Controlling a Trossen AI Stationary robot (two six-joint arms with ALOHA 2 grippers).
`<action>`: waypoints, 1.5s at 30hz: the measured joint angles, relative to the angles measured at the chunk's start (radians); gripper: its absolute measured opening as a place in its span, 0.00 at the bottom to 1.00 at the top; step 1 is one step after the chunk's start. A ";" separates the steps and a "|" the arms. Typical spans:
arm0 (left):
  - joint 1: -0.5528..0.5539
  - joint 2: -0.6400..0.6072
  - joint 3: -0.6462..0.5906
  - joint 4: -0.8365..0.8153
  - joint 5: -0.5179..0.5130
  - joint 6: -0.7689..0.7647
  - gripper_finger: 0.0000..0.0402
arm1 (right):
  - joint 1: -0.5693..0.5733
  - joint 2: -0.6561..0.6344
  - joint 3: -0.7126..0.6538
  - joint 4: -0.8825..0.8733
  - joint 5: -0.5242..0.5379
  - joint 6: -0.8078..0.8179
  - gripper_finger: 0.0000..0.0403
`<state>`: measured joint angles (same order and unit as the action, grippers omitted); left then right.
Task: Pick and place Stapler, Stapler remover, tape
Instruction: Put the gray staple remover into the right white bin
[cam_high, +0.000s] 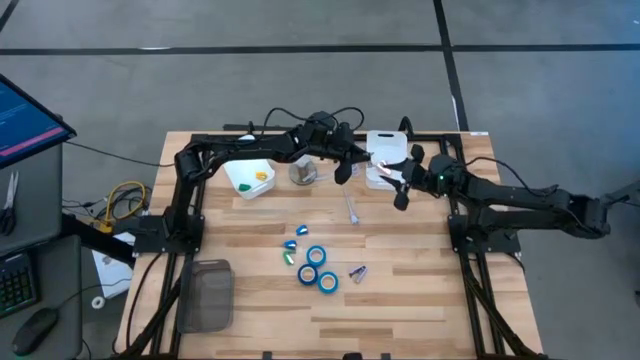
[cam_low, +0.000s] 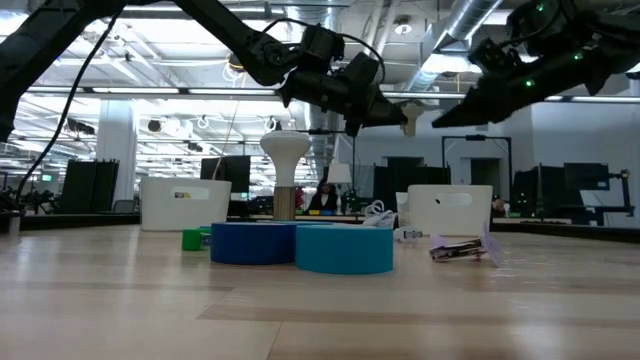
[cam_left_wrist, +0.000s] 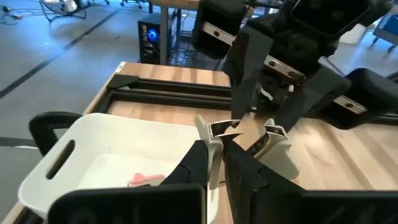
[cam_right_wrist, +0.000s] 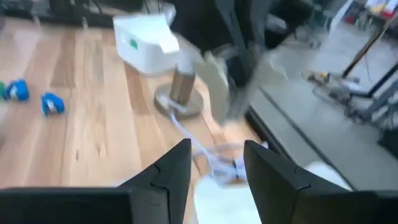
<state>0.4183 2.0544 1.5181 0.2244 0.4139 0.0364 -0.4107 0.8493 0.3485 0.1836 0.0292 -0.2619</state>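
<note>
I see the tape (cam_high: 316, 265), three blue rolls, clustered touching at the tabletop (cam_high: 420, 300) centre. At their 12 o'clock, well apart, both arms meet over the far edge. My left end effector (cam_high: 345, 168) hangs above a white bin (cam_left_wrist: 93, 158), fingers nearly together, gripping the stapler remover. My right end effector (cam_right_wrist: 216, 163) hovers just beside it, open and empty.

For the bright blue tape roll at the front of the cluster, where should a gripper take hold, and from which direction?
Grip the front bright blue ring-shaped tape roll across its outer wall, descending from straight above. It lies flat with its hole up, and another roll sits close on one side, so line the fingers up across the free sides. One finger inside the hole might also work.
</note>
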 joint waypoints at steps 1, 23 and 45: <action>0.004 0.000 0.000 0.001 0.000 0.000 0.03 | -0.006 -0.011 0.000 -0.012 -0.014 0.000 0.34; -0.024 0.000 0.000 -0.016 0.059 0.000 0.03 | 0.015 0.034 0.000 0.111 -0.157 0.027 0.33; -0.026 0.000 0.000 -0.026 0.059 0.001 0.03 | 0.018 0.035 0.000 0.162 -0.160 0.027 0.19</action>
<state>0.3923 2.0544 1.5181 0.1988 0.4727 0.0372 -0.3931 0.8845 0.3481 0.3456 -0.1307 -0.2348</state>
